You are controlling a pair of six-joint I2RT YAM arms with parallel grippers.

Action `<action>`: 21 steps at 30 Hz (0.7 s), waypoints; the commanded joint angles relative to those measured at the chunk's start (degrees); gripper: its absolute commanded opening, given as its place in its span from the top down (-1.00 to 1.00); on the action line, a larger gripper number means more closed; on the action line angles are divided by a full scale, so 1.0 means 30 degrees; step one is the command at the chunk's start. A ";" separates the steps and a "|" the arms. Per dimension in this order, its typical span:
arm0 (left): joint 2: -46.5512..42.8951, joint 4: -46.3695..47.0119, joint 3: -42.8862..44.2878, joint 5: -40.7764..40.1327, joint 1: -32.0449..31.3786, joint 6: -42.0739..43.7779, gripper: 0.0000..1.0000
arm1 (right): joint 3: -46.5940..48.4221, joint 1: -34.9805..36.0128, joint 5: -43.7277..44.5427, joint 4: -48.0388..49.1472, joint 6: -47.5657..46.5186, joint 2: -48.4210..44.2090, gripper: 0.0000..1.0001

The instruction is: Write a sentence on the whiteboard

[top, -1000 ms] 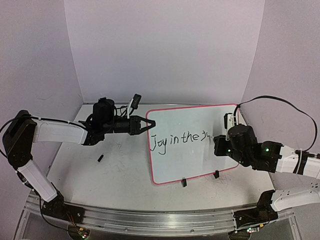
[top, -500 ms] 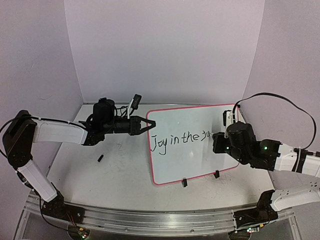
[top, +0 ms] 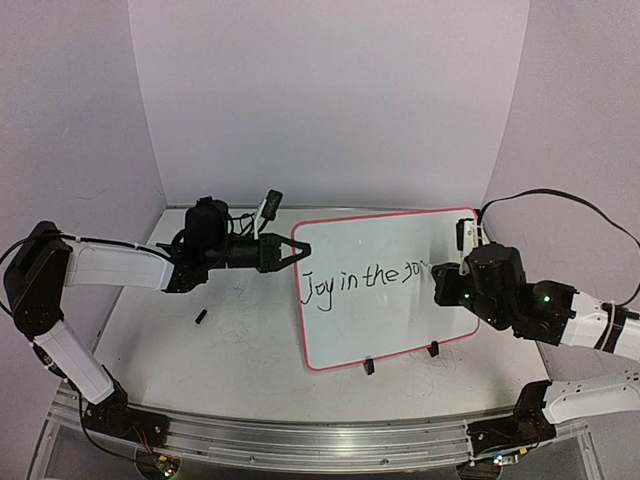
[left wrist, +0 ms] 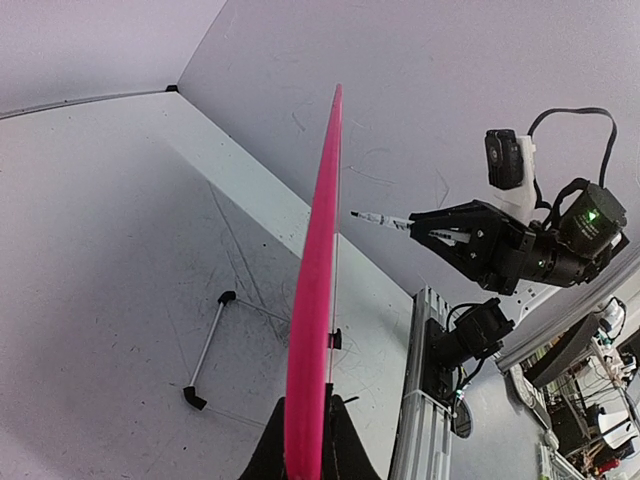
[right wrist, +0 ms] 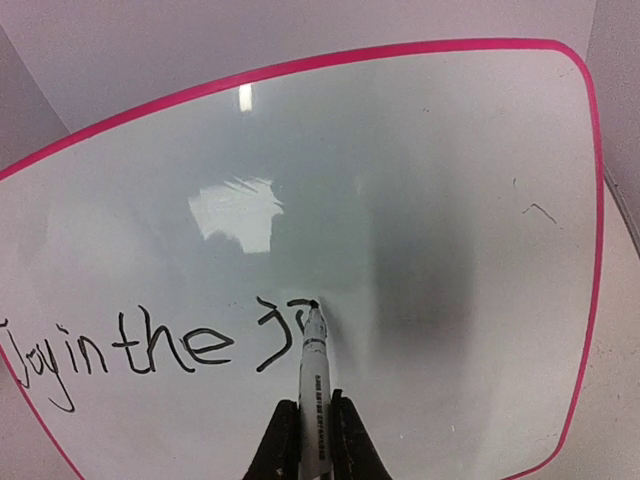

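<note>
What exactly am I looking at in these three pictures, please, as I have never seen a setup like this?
These are two robot arms bolted at the near edge of a table, each ending in a two-finger gripper. The wide picture comes from a fixed camera above and behind them. The other two come from a small camera on each wrist, so each shows its own fingers. On the table is a whiteboard with a pink border, reading "Joy in the" plus a word just begun. The left gripper is clamped on the board's left edge, apparently to steady it. The right gripper holds a marker, its tip at the newest stroke. A small black piece lies left of the board.
</note>
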 commanded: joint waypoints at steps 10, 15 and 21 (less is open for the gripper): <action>-0.0326 -0.1170 -0.0391 -0.2111 0.0279 0.1259 1.00 | -0.0334 -0.1167 -0.1084 0.1503 -0.0739 -0.0164 1.00; -0.0299 -0.1161 -0.0333 -0.2113 0.0277 0.1254 1.00 | -0.0396 -0.1207 -0.1367 0.1794 -0.0830 0.0181 1.00; -0.0251 -0.1188 -0.0304 -0.2073 0.0277 0.1252 1.00 | -0.0483 -0.1226 -0.1279 0.1805 -0.0724 0.0370 1.00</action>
